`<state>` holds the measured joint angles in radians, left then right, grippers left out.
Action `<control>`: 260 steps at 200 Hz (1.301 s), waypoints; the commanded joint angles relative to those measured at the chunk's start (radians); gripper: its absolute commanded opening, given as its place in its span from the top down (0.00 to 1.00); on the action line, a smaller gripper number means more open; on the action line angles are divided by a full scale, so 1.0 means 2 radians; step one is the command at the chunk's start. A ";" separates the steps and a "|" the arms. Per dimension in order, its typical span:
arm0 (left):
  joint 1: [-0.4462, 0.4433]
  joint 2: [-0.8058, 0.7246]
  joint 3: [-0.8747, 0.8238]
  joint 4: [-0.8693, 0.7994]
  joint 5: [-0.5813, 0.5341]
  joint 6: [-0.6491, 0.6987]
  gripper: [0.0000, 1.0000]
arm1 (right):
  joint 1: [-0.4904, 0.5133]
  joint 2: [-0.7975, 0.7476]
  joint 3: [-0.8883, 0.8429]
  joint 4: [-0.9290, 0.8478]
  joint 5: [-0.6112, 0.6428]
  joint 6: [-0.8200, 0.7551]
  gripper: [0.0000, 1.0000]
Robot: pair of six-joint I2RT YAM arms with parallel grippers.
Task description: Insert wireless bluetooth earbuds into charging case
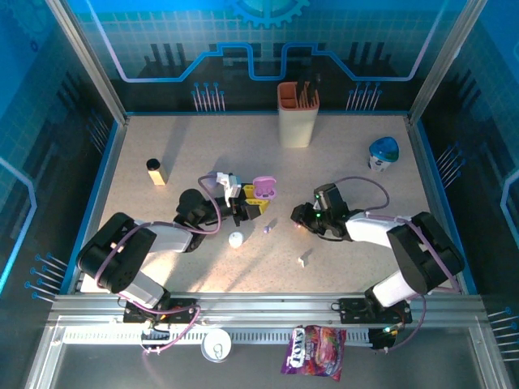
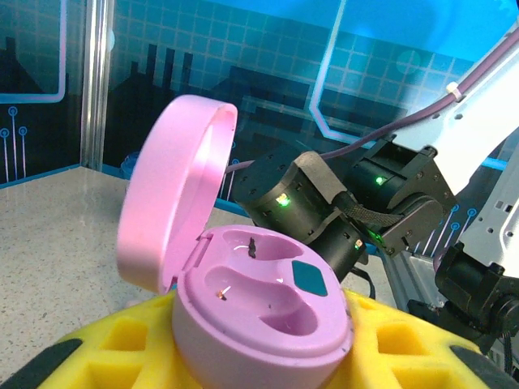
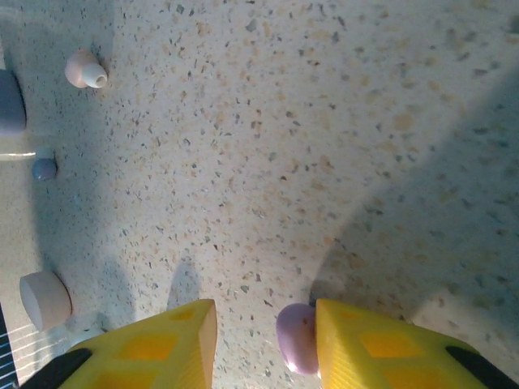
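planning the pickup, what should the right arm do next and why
Probably nudge the right end effector sideways to center the pink earbud before closing: the bud lies on the table between the open fingers but against one of them, and the open pink charging case has both wells empty.

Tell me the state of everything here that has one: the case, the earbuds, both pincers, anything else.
Pink charging case: upright, lid open, both wells empty.
Left pincer: shut on the pink charging case.
Right pincer: open, low over the table.
Pink earbud: loose between the right pincer's fingers, beside one, not clamped.
Pale earbud: loose on the table.
Orange-rimmed holder: standing upright.
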<state>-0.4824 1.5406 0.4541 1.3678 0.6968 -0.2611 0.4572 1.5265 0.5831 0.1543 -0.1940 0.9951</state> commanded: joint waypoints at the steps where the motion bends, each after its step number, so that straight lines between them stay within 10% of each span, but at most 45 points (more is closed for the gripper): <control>1: 0.005 -0.011 -0.009 0.017 -0.004 0.010 0.65 | -0.012 0.010 0.019 -0.025 -0.019 -0.040 0.63; 73: 0.081 -0.033 -0.038 0.017 -0.019 0.022 0.65 | 0.044 -0.032 0.137 -0.291 0.175 -0.221 0.60; 138: 0.169 -0.004 -0.002 0.017 0.014 0.047 0.65 | 0.149 0.018 0.229 -0.416 0.367 -0.225 0.58; 260: 0.202 0.000 0.008 0.017 0.026 0.045 0.65 | 0.217 0.184 0.337 -0.499 0.429 -0.224 0.61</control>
<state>-0.0879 1.5391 0.4427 1.3712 0.7158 -0.1810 0.8707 1.8519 1.2171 -0.7887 0.6167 0.5526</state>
